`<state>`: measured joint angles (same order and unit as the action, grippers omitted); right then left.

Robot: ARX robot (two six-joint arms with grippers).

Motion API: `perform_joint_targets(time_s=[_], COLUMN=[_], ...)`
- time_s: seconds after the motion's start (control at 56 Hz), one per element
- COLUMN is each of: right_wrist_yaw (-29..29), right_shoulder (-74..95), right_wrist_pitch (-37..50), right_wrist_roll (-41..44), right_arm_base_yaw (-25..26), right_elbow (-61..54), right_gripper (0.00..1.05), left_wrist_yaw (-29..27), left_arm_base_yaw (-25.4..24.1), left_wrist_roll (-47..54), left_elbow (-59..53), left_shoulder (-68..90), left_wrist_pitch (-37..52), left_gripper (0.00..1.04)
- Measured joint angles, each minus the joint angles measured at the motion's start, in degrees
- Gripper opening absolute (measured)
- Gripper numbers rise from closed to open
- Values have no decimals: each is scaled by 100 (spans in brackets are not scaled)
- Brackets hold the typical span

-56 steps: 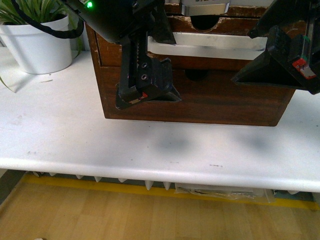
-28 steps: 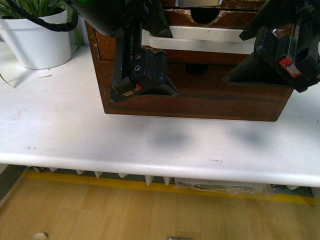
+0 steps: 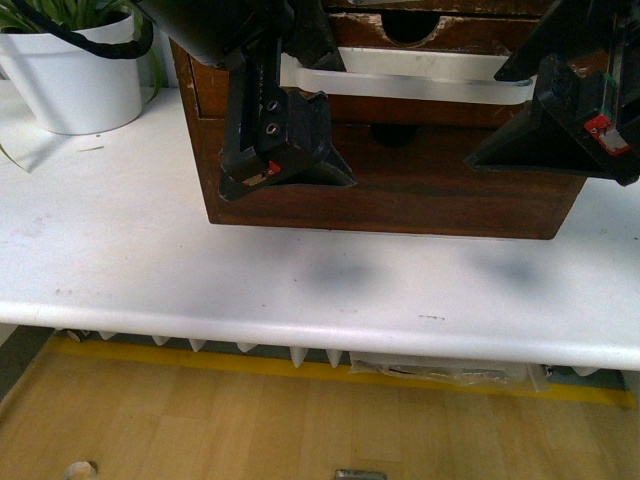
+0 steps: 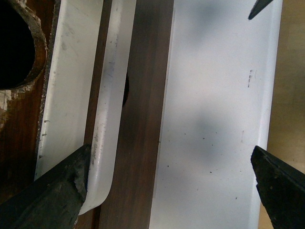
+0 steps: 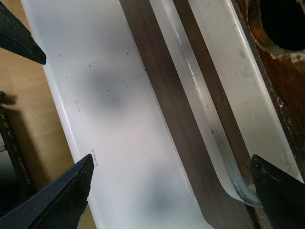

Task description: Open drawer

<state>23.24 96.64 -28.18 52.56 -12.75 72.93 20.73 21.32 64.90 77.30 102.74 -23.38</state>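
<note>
The drawer [image 3: 455, 36] is the dark brown front with a half-round notch [image 4: 14, 45] in its chipped top edge. A long white handle [image 3: 420, 80] runs across it. My left gripper [image 3: 285, 160] hangs open in front of the handle's left end. In the left wrist view the left gripper [image 4: 169, 191] has one finger [image 4: 57, 195] against the handle's curved end [image 4: 102, 181], the other over the table edge. My right gripper [image 3: 545, 140] is open at the right end. In the right wrist view the right gripper [image 5: 169, 195] has one finger [image 5: 281, 191] beside the handle [image 5: 200, 100].
The wooden chest stands on a white table [image 3: 320, 290], whose front edge is close to me with wood floor below. Under the handle is a notched drawer front [image 3: 420, 195]. A white plant pot [image 3: 75, 85] stands at the back left.
The whole front view has shifted a little upward. The right gripper swung slightly left and back again. Both grippers stay open at the handle's ends, and the drawer looks as before.
</note>
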Motion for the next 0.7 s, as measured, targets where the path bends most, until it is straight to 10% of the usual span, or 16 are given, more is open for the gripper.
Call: perform_joint_targets(time_s=[0.696], right_wrist_yaw=[223], right_shoulder=[92], right_wrist_pitch=[-588], right_wrist_roll=[511], right_arm_base_yaw=[-236], right_elbow=[50], right_gripper=[96], left_wrist_yaw=[44], left_arm_base_yaw=[-24], left_wrist_roll=[730], left_elbow=[-160], left_shoulder=[-245], left_wrist_pitch=[-684], left_gripper=[99])
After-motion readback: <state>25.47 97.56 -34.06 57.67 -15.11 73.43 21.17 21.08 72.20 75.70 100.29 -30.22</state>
